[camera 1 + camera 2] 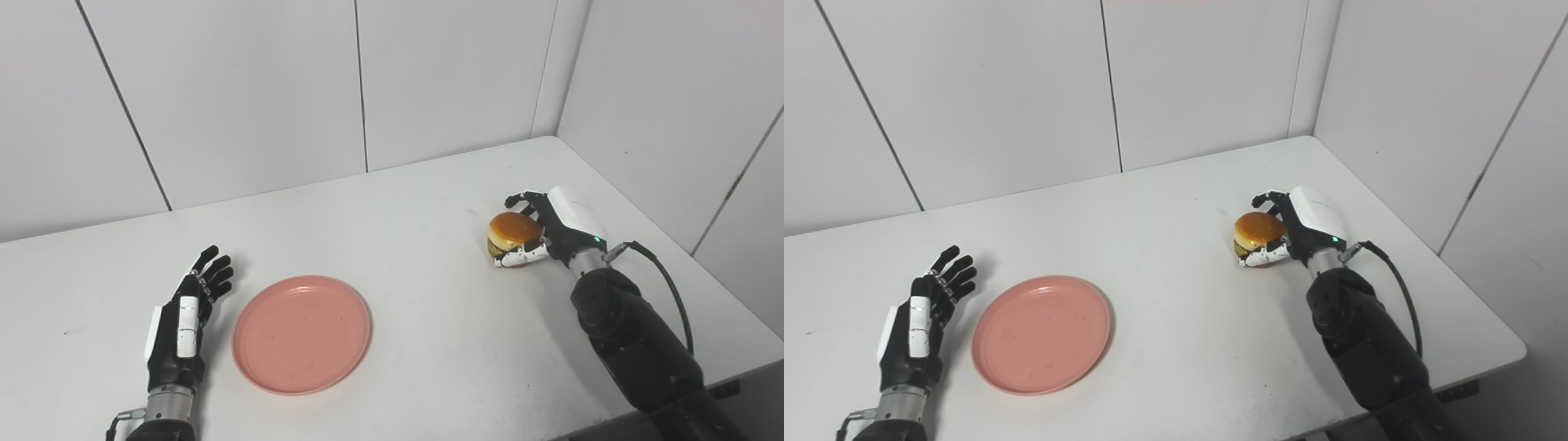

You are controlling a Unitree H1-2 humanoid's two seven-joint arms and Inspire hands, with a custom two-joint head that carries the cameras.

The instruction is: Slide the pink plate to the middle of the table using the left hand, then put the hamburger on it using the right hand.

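- One hand is working: the right hand is closing around the hamburger.
- Left hand is resting open, empty.
- Pink plate is lying well to the left of the right hand, just beside the left hand.

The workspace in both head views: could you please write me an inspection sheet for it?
Surface: white table, a few faint scuffs, otherwise bare.
Job's things: pink plate lies flat and empty, left of centre; hamburger is at the right side, apart from the plate.
Clutter: nothing seen.
Hands: left hand open, fingers spread, beside the plate's left edge, not touching it; right hand closed around the hamburger, thumb in front, fingers behind.
Cables: black cable loops from the right wrist down along the forearm, off the table.
Surroundings: white panelled walls behind and to the right.
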